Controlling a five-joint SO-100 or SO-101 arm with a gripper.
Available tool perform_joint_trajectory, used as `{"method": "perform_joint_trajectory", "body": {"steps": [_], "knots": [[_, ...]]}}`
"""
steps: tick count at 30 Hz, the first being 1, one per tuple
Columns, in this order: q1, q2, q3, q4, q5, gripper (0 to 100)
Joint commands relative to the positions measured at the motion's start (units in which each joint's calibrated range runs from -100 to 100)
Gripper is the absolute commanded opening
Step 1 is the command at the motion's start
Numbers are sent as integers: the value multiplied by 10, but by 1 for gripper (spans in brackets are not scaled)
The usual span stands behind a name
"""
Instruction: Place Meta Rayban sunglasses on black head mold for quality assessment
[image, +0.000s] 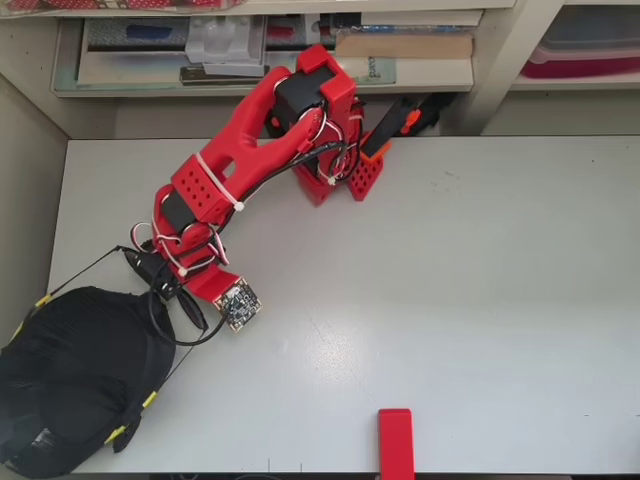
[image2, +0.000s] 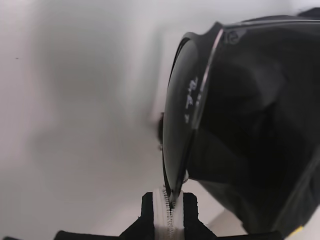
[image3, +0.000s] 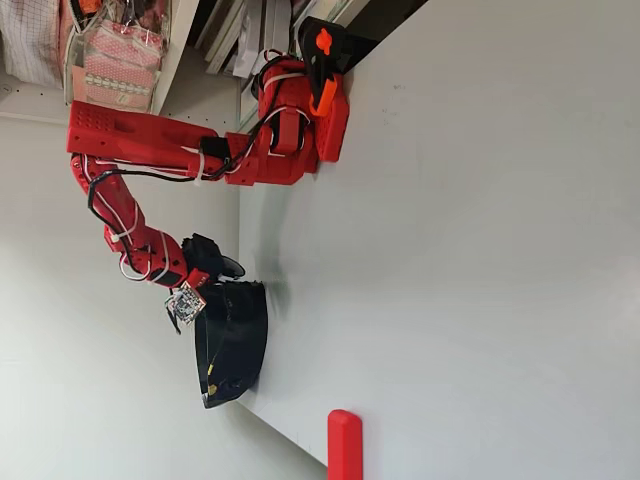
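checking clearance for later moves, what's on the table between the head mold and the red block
Nothing: in the overhead view the table is bare between the head mold and the red block.

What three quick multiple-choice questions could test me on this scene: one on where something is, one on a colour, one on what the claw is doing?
1. In the overhead view, where is the head mold?
A. bottom left table corner
B. top right corner
C. on the shelf

2. What colour is the small block at the table's near edge?
A. blue
B. red
C. green

3. What is the gripper doing?
A. open and empty
B. clamped on the sunglasses
C. holding the block

Answers: 1 A, the black form fills that corner. 2 B, it matches the arm. 3 B, the wrist view shows the lens rim pinched between the pads.
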Motion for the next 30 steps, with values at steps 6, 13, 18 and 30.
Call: {"method": "perform_joint_trajectory", "body": {"steps": [6,13,18,30], "knots": [[-9,-6,-84,-6,6,0],[-7,-5,-84,-5,16,0],[-5,-5,-91,16,17,0],[-4,63,-189,77,17,0]]}}
